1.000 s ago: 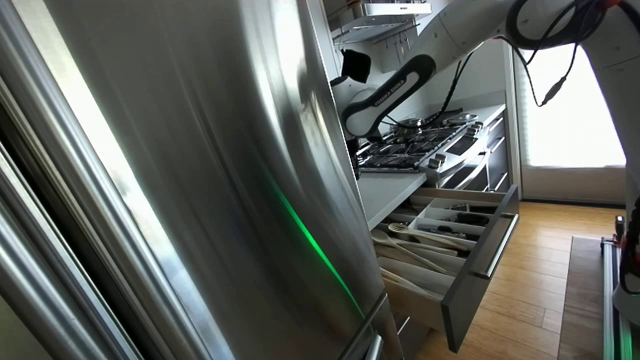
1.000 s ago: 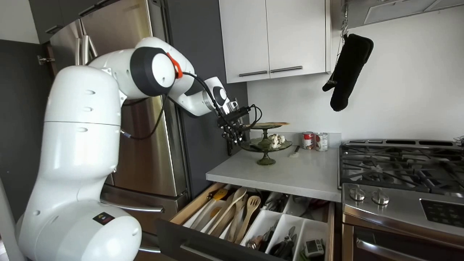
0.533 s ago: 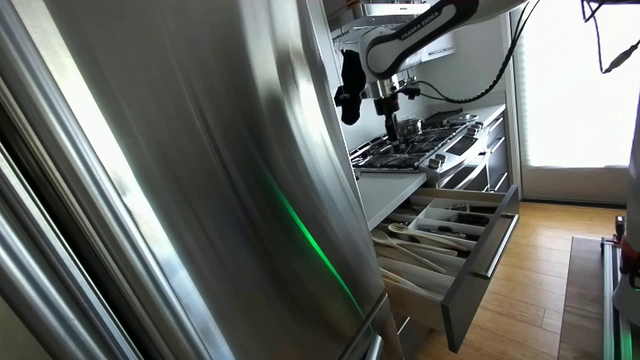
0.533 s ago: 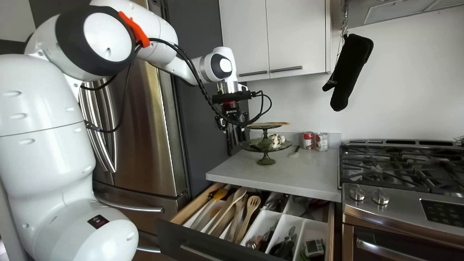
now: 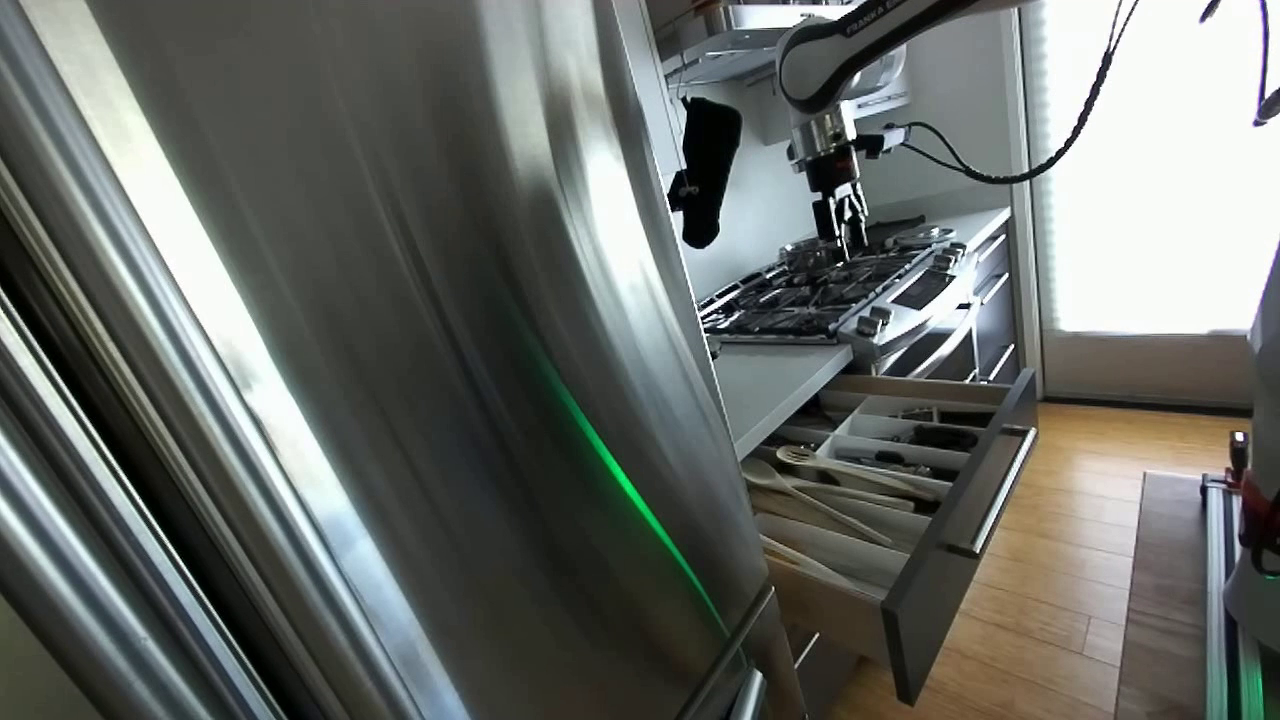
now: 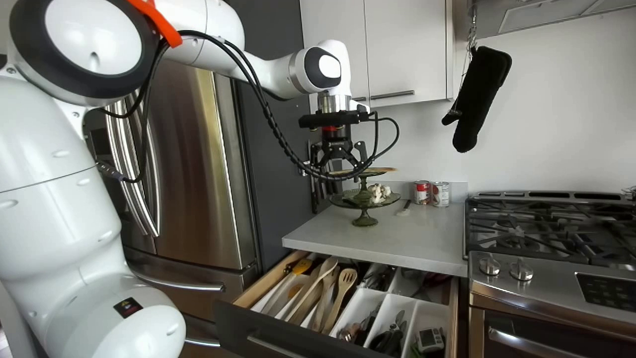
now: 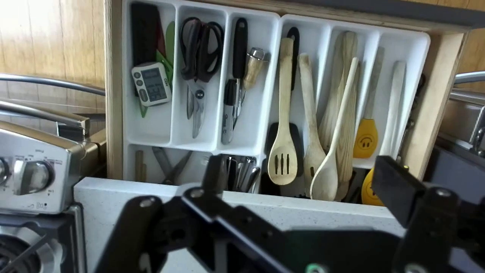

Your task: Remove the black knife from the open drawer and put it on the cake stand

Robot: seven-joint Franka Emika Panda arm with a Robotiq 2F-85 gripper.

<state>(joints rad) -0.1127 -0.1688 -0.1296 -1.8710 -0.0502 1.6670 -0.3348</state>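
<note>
The open drawer (image 5: 960, 560) is pulled out below the counter in both exterior views; its white divided tray fills much of the wrist view. A black-handled utensil (image 7: 240, 49) lies in one tray compartment; I cannot tell whether it is the black knife. The cake stand (image 6: 365, 220), green glass in two tiers, stands on the counter. A pale flat piece lies on its top tier, with garlic and a small dark item on the lower one. My gripper (image 7: 297, 170) points down, open, with nothing between its fingers. In an exterior view the gripper (image 6: 335, 166) overlaps the stand's upper tier.
Wooden spoons (image 7: 284, 144), scissors (image 7: 202, 53) and a timer (image 7: 151, 84) lie in the drawer. The counter edge (image 7: 303, 210) runs beneath my fingers. Two cans (image 6: 431, 193) stand at the wall. The stove (image 6: 546, 228) is beside the counter, the fridge (image 6: 198, 164) on the counter's other side.
The gripper has swung from a tilt near the cake stand to pointing straight down. It has moved away from the fridge-side panel, and its jaws have spread wide. The drawer has not moved.
</note>
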